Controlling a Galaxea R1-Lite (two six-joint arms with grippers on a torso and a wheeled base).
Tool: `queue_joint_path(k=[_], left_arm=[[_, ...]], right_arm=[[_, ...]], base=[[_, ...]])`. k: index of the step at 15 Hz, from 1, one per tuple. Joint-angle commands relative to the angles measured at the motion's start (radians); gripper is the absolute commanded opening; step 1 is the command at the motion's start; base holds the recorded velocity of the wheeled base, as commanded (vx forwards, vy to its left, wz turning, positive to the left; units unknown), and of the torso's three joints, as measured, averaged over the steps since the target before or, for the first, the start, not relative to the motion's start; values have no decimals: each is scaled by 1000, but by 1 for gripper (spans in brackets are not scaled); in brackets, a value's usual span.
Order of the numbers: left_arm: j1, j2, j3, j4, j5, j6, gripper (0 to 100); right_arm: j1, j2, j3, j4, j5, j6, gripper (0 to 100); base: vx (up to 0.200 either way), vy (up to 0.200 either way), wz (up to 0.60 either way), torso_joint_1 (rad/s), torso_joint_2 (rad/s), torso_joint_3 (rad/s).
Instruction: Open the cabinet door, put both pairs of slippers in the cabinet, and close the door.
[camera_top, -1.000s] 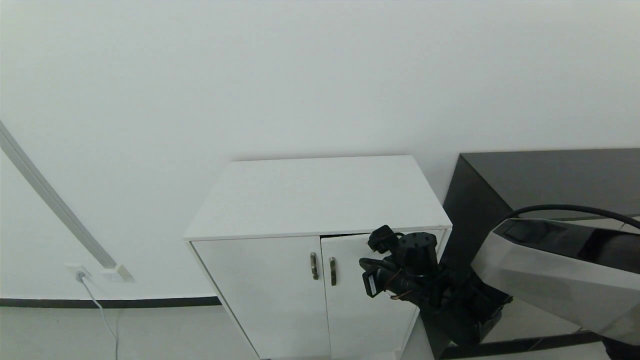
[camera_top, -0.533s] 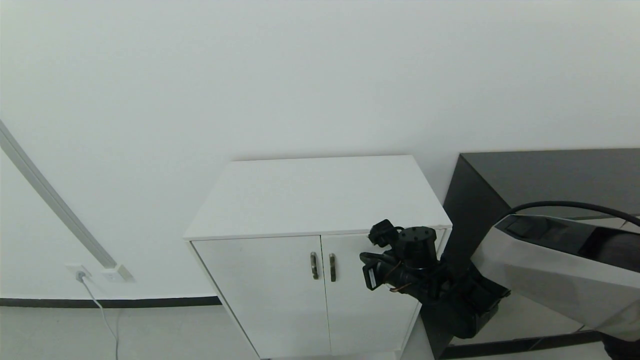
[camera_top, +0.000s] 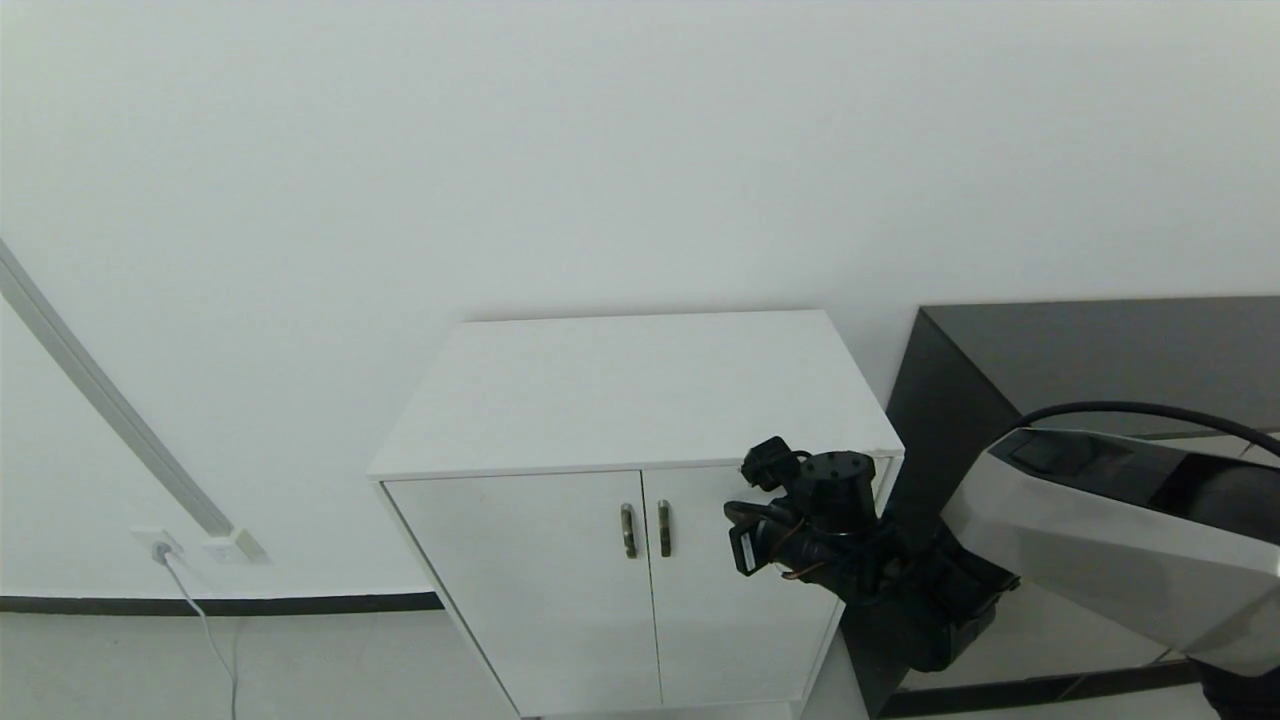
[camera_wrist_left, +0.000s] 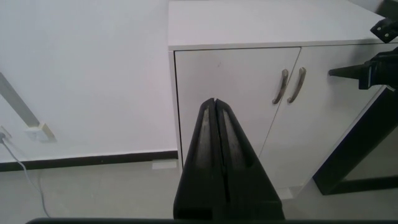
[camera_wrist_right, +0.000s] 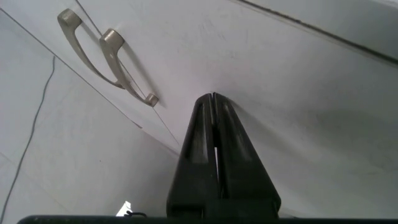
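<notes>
The white cabinet (camera_top: 630, 400) stands against the wall with both doors flush with its front. Two metal handles (camera_top: 627, 530) (camera_top: 664, 528) sit side by side at the middle seam. My right gripper (camera_wrist_right: 213, 96) is shut, with its tip against the face of the right door (camera_top: 700, 620), a little to the right of the handles (camera_wrist_right: 124, 62). My left gripper (camera_wrist_left: 214, 101) is shut with nothing in it. It hangs some way in front of the left door (camera_wrist_left: 236, 81), above the floor. My right arm (camera_wrist_left: 373, 68) shows at the right door.
A black piece of furniture (camera_top: 1050, 350) stands close against the cabinet's right side. At the lower left, a wall socket with a cable (camera_top: 160, 550) and a slanted conduit (camera_top: 100, 400) are on the wall. Bare floor (camera_wrist_left: 93, 193) lies before the cabinet.
The right door stood slightly ajar with a dark gap at its top. It is now flush. My right arm has moved in towards the cabinet with it.
</notes>
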Motion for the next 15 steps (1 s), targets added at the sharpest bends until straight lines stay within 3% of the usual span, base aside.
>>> queue_joint_path(k=[1, 5, 9, 12, 15], left_arm=[[0, 0, 0, 0, 0, -1, 0], [0, 0, 0, 0, 0, -1, 0], [0, 0, 0, 0, 0, -1, 0], [0, 0, 0, 0, 0, -1, 0], [0, 0, 0, 0, 0, -1, 0]], right_arm=[[0, -13, 5, -4, 0, -1, 0], [-3, -160, 119, -6, -4, 1, 0], [-55, -438, 349, -4, -15, -1, 0], [-126, -608, 507, -1, -76, -7, 0], [-253, -792, 685, 10, -113, -27, 0]], base=[[0, 0, 0, 0, 0, 0], [0, 0, 0, 0, 0, 0], [0, 0, 0, 0, 0, 0], [0, 0, 0, 0, 0, 0], [0, 0, 0, 0, 0, 0]])
